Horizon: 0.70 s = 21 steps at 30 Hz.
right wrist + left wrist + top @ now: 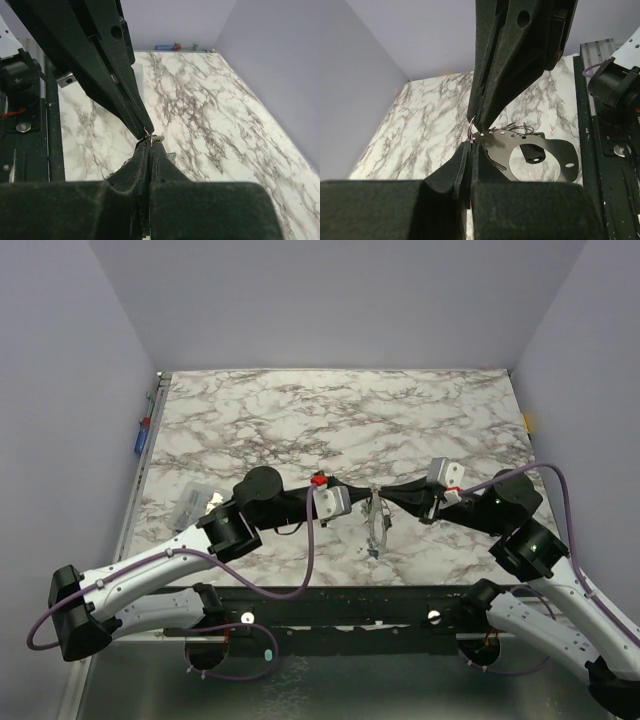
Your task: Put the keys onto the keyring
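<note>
At the far left of the marbled white-and-grey worktop (300, 420), a small clear packet (193, 502) with something pale and silvery beside it is lying well apart from the arms. It is too small to say whether it is part of the job. Moving right, the left gripper (474, 136) is hovering over the middle, its fingers pinching almost together on the near end of a flat silvery key with a round cut-out (545, 162). A thin wire keyring (471, 127) is poking up right at its tips. Between the two arms, in the top view, the key is hanging or trailing toward the near edge, and I cannot tell whether its lower end is touching the worktop. Facing it, the right gripper (148, 140) is squeezing closed on a tiny glint of wire, which I judge to be that same keyring. The risk is coming from how little metal each gripper is holding. If either arm is pulling or twisting out of line with the other, the wire could be slipping free and the key dropping before its hole is threading on. Each wrist camera's own fingers are hiding the contact point, so a misalignment could be going unnoticed.
</note>
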{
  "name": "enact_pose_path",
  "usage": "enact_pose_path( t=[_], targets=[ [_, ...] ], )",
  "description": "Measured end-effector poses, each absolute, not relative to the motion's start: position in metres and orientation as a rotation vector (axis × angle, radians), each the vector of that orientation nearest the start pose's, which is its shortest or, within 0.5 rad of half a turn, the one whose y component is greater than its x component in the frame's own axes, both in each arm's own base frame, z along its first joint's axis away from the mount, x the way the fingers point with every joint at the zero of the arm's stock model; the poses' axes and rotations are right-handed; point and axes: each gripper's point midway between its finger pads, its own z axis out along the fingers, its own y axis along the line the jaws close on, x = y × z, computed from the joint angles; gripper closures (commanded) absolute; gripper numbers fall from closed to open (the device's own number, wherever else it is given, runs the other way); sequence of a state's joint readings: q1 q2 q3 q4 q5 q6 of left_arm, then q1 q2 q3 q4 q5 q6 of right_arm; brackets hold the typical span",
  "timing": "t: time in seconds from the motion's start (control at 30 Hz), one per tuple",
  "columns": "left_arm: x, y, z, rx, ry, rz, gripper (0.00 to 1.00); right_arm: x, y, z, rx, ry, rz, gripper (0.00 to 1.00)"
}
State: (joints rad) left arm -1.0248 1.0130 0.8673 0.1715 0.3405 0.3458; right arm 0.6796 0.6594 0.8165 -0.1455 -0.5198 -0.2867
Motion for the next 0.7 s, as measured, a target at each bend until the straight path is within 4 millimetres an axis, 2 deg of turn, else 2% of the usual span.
enact_pose_path(
  t=[0.7],
  targets=[
    [0.1571, -0.3365, 0.3248, 1.230, 1.052, -0.745, 1.00, 0.1565, 0.2441, 0.3261, -1.160, 1.195, 0.801, 0.99]
  ],
)
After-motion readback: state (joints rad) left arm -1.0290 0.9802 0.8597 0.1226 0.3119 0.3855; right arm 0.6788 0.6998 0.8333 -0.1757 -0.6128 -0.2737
